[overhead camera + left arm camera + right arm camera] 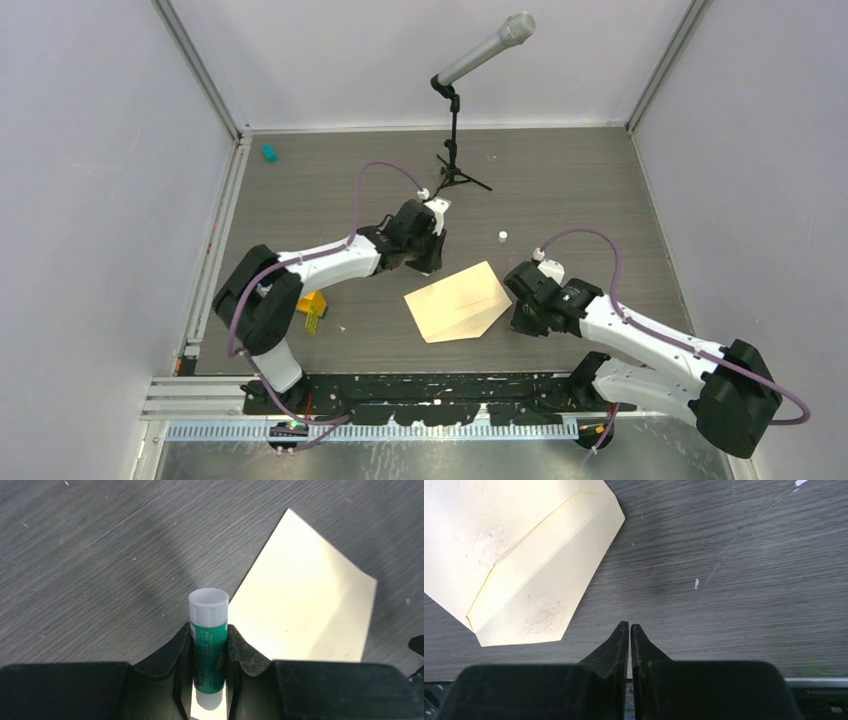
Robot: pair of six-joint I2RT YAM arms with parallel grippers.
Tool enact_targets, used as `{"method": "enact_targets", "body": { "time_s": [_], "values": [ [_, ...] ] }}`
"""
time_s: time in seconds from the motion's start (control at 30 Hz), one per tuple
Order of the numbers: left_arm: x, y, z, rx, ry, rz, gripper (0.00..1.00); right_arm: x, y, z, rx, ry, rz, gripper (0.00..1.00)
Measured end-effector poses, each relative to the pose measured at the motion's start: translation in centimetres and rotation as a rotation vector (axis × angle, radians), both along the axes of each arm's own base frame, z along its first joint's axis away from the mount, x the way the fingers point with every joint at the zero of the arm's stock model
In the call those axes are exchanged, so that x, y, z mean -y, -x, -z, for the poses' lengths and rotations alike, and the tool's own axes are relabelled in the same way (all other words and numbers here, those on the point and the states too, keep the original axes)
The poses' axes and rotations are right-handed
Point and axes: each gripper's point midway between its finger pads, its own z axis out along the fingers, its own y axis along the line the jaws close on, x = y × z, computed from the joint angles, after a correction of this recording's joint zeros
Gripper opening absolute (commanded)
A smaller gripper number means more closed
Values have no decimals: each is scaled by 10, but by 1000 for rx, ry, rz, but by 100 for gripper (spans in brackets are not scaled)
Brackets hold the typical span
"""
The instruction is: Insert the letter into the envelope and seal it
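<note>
The tan envelope (455, 300) lies flat mid-table, its pointed flap (549, 595) folded open toward the right arm. It also shows in the left wrist view (305, 605). No separate paler letter sheet shows; it is hidden or out of view. My left gripper (425, 262) hovers at the envelope's far-left corner, shut on an upright green glue stick (208, 645) with a white end. My right gripper (629, 626) is shut and empty, just off the flap's tip above bare table.
A microphone on a black stand (455, 150) stands at the back centre. A small white cap-like piece (502, 236) lies behind the envelope. A teal object (268, 152) sits far back left, and a yellow-orange object (312, 305) lies by the left arm.
</note>
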Motion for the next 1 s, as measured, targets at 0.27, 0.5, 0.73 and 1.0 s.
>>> {"method": "enact_targets", "body": {
  "time_s": [0.27,0.5,0.73,1.0],
  "values": [
    [-16,10,43,-104,-144,2,0,-9,-8,23,1,-34,47,2],
    [-23,15,57,-143,-201,9,0,-13,-14,36,2,-72,83,1],
    [-22,15,59,-154,-203,2,0,-17,-24,35,11,-121,111,1],
    [-26,41,59,-189,-163,-12,0,-14,-46,33,-15,-135,135,0]
  ]
}}
